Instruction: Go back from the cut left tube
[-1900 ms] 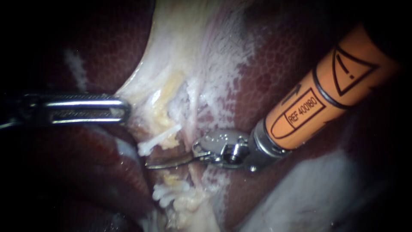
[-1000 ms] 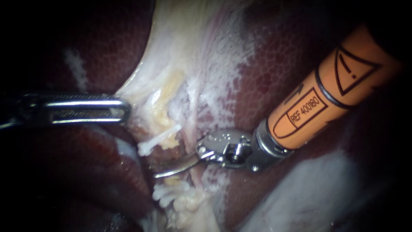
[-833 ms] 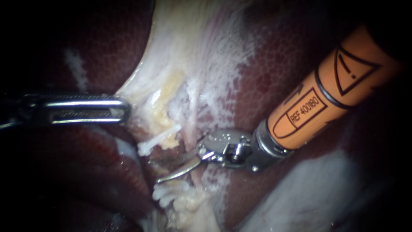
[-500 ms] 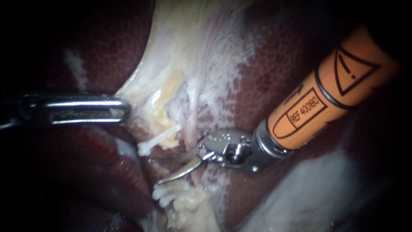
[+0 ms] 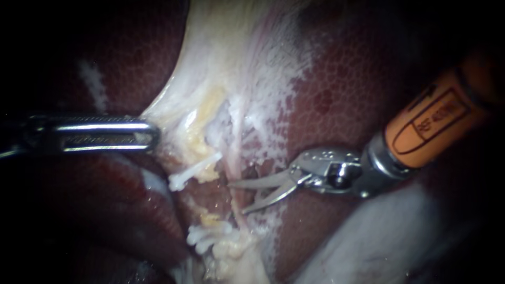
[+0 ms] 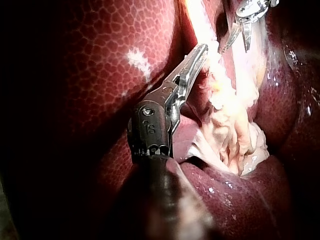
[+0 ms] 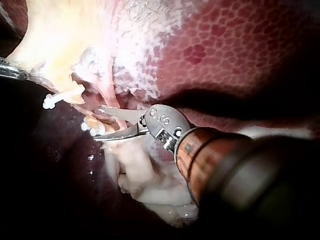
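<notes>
Beside the liver (image 5: 342, 79), at the lower edge of a band of pale tissue (image 5: 221, 68), the cut left tube (image 5: 209, 167) is lying in two pieces with a gap between them. A white clip (image 5: 190, 172) is sitting across the tube's upper end and sticking out to its left, and a cluster of white clips (image 5: 208, 234) is sitting on the lower end, below the gap. Left of the cut tube, the left instrument (image 5: 152, 134) is reaching in level, its jaws pressed together and pinching the edge of the pale tissue, which is drawing to a point at their tip. Right of the cut tube, just apart from it, the right instrument (image 5: 236, 198) is hovering with its two thin curved jaws spread wide and gripping nothing, both tips pointing back at the gap. Between the cut tube and those tips a thin pink strand (image 5: 238, 152) is running down whole, and the upper jaw is lying across it. An orange sleeve (image 5: 436, 126) is covering the right shaft, further from the cut tube.
</notes>
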